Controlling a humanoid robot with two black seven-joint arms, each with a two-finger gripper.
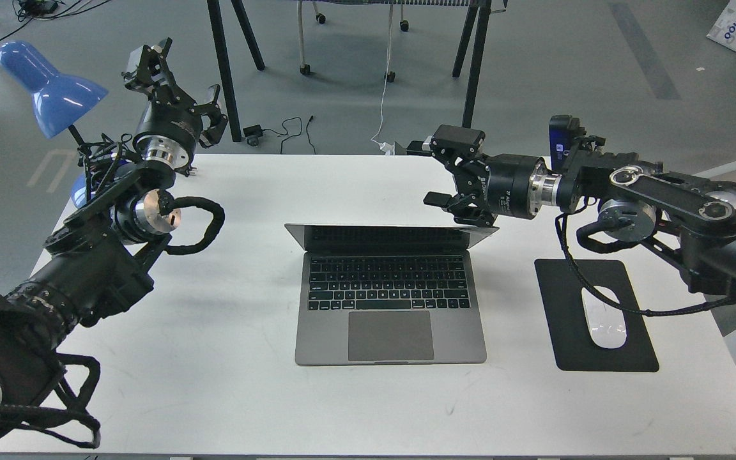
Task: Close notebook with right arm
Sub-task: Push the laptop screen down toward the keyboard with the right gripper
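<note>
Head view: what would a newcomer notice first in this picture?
The open notebook lies in the middle of the white table, its lid tilted back. The right gripper hangs open just above the lid's right corner, reaching in from the right arm. At far left, a blue lamp stands beside the raised left gripper; a white mouse rests on a black pad at right.

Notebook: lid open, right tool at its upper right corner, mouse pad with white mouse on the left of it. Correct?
One thing is wrong: the mouse pad with the mouse lies to the right of the notebook, not the left. The head view shows it. The rest holds: the lid is open and the right tool is at its upper right corner.
</note>
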